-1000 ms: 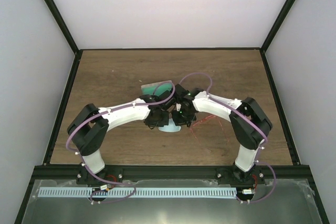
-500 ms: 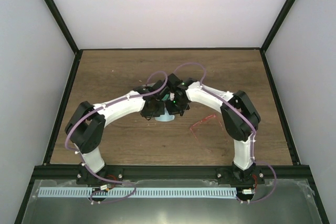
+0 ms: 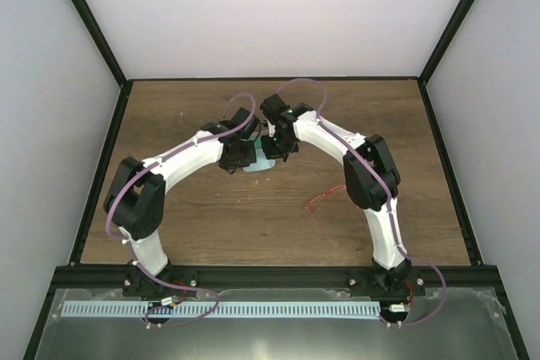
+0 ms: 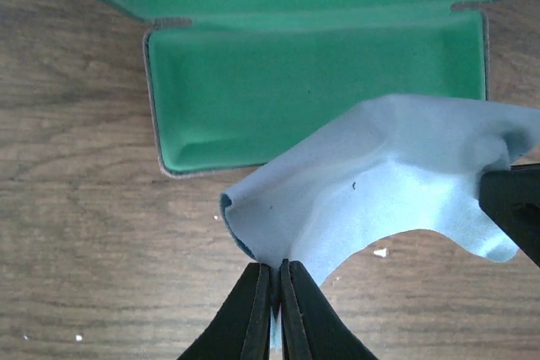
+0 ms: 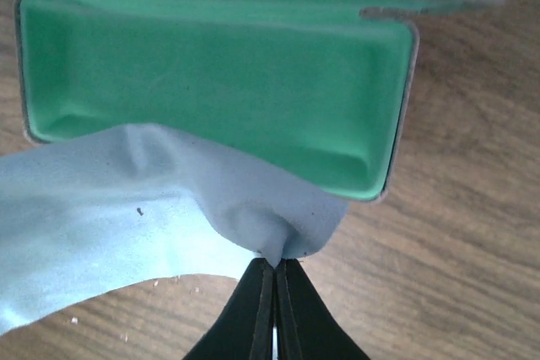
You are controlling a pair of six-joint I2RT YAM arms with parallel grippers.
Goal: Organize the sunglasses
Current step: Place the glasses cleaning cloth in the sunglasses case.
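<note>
We see the left gripper and right gripper each clamped on a cloth corner, holding it slack between them, likely to line the open case.

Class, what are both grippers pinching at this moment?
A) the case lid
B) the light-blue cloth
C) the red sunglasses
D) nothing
B: the left gripper and right gripper are each shut on a corner of the light-blue cloth; the sunglasses lie apart, untouched.
</note>
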